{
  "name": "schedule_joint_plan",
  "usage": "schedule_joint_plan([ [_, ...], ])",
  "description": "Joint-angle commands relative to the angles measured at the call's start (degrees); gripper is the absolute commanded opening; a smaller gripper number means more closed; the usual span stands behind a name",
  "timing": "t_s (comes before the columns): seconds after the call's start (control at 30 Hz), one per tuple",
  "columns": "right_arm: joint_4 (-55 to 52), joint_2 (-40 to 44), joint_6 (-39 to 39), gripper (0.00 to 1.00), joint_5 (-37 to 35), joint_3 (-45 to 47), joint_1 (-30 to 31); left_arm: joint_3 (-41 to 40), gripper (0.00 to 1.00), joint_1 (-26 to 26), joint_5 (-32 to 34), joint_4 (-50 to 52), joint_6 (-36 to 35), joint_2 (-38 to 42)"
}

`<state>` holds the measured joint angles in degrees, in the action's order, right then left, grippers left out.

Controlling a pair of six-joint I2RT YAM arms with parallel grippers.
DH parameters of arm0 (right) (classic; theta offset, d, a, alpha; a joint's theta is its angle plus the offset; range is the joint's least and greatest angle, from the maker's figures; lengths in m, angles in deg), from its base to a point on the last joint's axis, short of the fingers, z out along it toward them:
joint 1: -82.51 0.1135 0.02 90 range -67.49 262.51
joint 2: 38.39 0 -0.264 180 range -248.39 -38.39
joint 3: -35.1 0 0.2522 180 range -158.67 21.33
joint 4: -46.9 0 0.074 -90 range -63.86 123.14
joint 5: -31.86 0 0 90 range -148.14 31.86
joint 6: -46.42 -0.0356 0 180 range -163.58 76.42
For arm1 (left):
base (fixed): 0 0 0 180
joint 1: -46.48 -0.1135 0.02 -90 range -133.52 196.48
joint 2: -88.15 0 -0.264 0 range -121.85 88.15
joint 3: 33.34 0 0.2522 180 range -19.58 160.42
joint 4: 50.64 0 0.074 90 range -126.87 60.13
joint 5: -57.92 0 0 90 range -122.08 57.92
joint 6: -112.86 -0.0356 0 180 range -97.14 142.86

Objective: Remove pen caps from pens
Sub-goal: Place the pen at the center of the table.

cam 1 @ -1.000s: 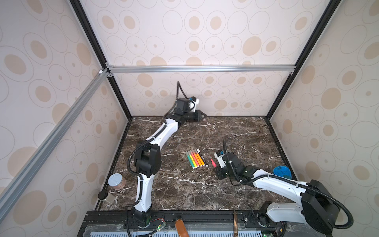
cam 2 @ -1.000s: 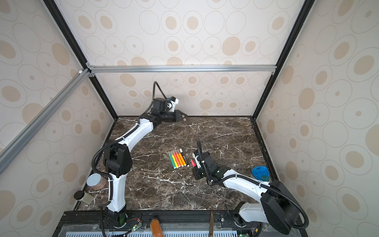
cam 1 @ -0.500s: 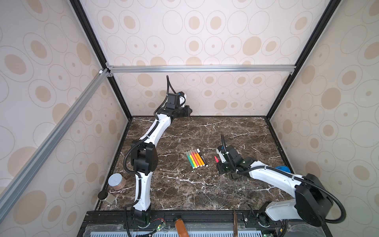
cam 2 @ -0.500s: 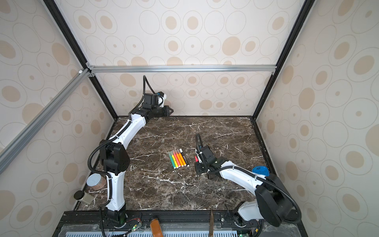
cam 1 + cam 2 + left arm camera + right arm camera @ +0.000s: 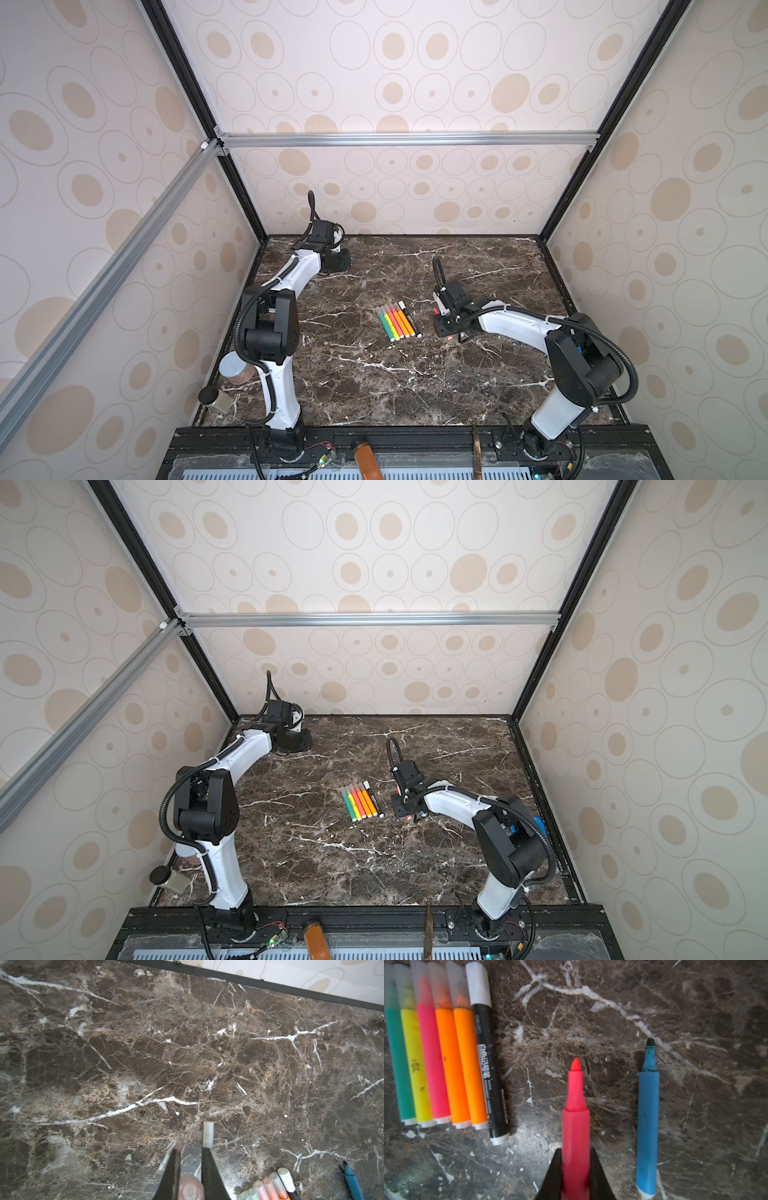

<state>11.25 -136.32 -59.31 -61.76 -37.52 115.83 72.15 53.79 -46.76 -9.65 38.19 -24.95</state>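
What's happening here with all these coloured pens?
Two robot arms are pulling caps off pens. The right pincer grips a red pen, its tip bare; the left pincer pinches a cap. A blue pen lies uncapped on the table, one loose cap too, and six pens in a row have their caps on.

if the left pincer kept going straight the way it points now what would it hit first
Probably the loose pen cap lying on the marble tabletop just past one fingertip of the left pincer; the pincer's height is unclear.
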Motion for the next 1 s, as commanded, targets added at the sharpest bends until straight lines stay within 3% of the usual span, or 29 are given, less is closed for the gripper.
schedule_joint_plan([
  [0.0,-3.0,-1.8,1.9,0.06,-2.4,-1.4,-0.4,-2.4,0.00,-0.9,-0.3,-1.5,-2.4,2.1],
  [0.63,-6.9,-5.5,3.6,0.30,-7.9,-4.2,-0.7,-6.5,0.00,-1.7,-5.7,-4.0,-2.9,-2.6],
  [0.97,-7.7,-4.5,4.6,0.27,-11.4,-4.8,-0.8,-9.0,0.00,-1.6,-8.1,-6.9,-2.4,-4.2],
])
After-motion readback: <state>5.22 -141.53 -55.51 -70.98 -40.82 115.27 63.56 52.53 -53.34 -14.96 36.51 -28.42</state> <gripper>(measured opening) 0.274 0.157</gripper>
